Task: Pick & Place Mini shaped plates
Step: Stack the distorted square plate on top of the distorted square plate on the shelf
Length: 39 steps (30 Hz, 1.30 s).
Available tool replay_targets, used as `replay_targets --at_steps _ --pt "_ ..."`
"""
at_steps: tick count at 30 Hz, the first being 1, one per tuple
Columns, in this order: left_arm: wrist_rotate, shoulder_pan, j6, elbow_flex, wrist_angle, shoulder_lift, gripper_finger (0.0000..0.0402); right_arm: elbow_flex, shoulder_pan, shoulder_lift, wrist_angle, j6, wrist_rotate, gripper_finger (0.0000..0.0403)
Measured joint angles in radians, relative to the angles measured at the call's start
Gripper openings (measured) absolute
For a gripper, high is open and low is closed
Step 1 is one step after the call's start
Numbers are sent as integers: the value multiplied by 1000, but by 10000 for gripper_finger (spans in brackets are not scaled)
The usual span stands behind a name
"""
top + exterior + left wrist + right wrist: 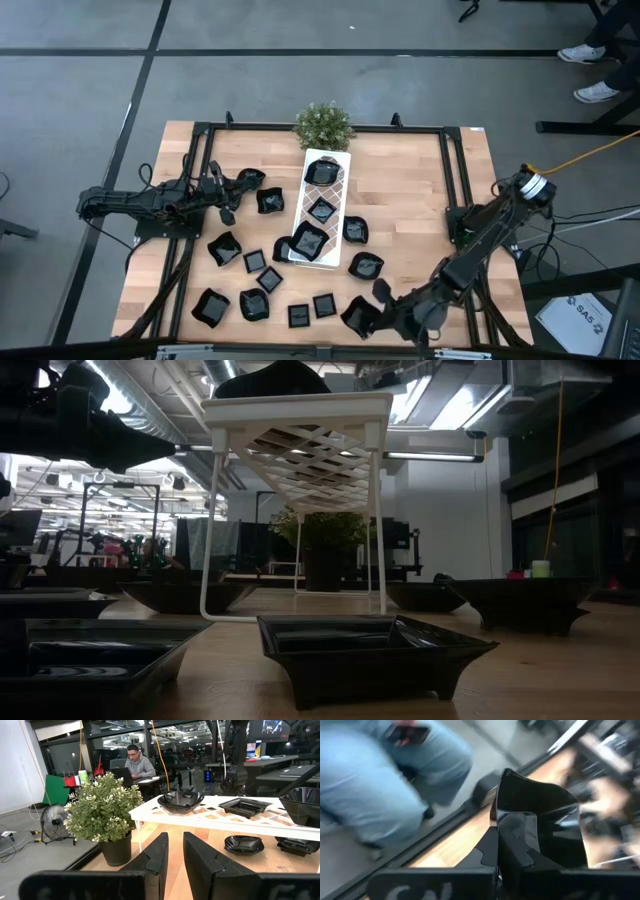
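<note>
- Right gripper (372, 318) sits at the near edge of the light wooden tabletop (410, 200), clenched on the rim of a small glossy black square dish (540, 820); in the right wrist view the dish stands tilted up between the fingers.
- Same dish in the high view (357, 316): near-right part of the tabletop, just beside the other loose dishes.
- Left gripper (228, 208) is over the left part of the tabletop, near the far-left dishes; the fingers (155, 857) stand slightly apart with nothing between them.
- Long white rectangular tray with diamond lattice (340, 195) is in the middle of the tabletop, raised on thin white legs, carrying three black dishes: a wavy-edged one (322, 172) at the far end, a small square one (321, 210) in the middle, a larger one (308, 240) at the near end.
- More black mini plates (211, 306) are scattered on the wood on both sides of the tray and along the near edge.
- Small green potted plant (323, 125) is at the far edge, just beyond the tray.
- Left wrist view: a person (136, 766) sits at a desk in the room behind.
</note>
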Motion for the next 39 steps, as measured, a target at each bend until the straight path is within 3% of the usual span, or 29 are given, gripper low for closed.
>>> replay_targets --at_steps 7,17,31,39 --pt "0 0 0 0 0 0 54 0 -8 -88 37 -124 115 8" --pt "0 0 0 0 0 0 53 0 -130 -130 92 -276 119 9" --pt "0 0 0 0 0 0 54 148 -407 -130 -56 -516 -134 9" --pt "0 0 0 0 0 0 53 158 -554 -126 -72 -575 -301 9"
